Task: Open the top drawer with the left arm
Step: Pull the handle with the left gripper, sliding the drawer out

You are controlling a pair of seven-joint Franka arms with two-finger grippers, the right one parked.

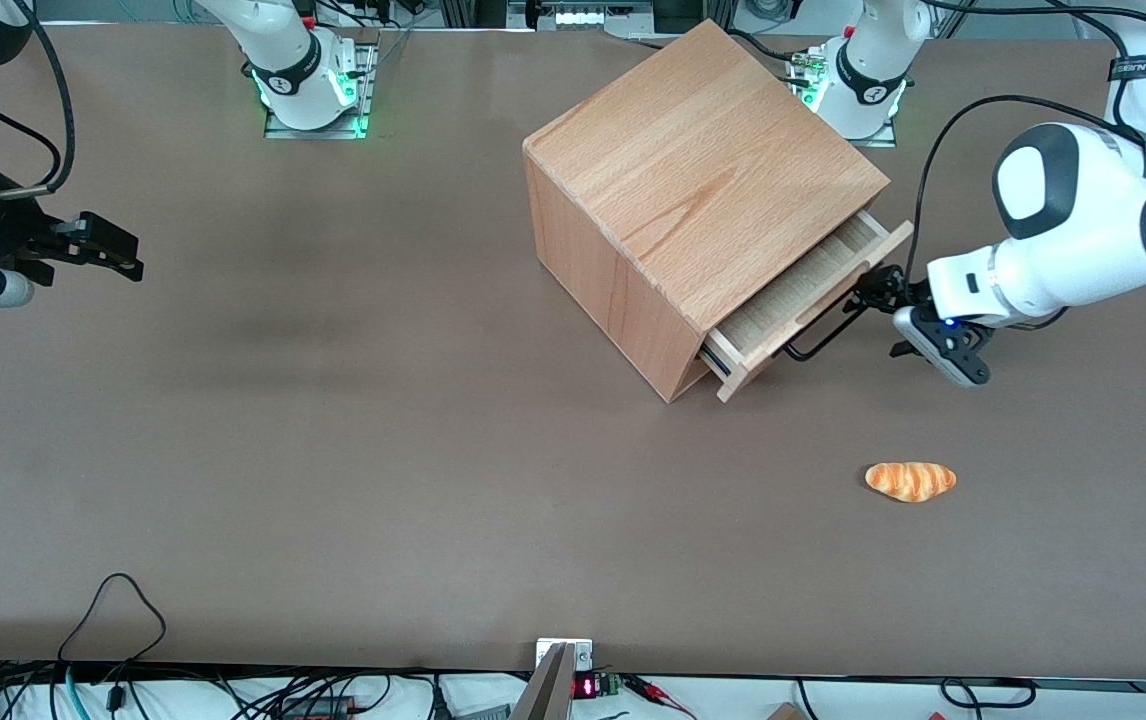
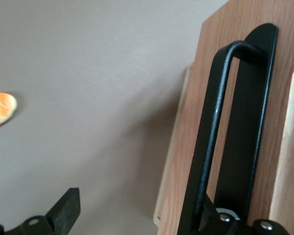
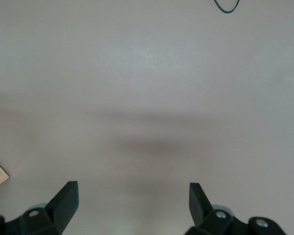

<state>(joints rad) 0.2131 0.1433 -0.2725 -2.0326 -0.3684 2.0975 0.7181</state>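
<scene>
The top drawer (image 1: pixel 795 288) of the wooden cube cabinet (image 1: pixel 703 170) stands pulled partway out, its tray floor showing. Its thin black wire handle (image 1: pixel 821 338) sticks out from the flat wooden front (image 2: pixel 220 49). The left arm's gripper (image 1: pixel 871 294) is at the handle's end that is farther from the front camera. In the left wrist view the handle (image 2: pixel 210 127) runs close across the gripper (image 2: pixel 134 211). One finger (image 2: pixel 68 210) hangs free over the table, and the other is hooked in behind the handle bar. The fingers are spread wide, so the gripper is open.
A small orange bread roll (image 1: pixel 910 481) lies on the brown table (image 1: pixel 383 450), nearer the front camera than the gripper; it also shows in the left wrist view as the roll (image 2: pixel 0 110). A black cable loop (image 1: pixel 118 615) lies near the table's front edge.
</scene>
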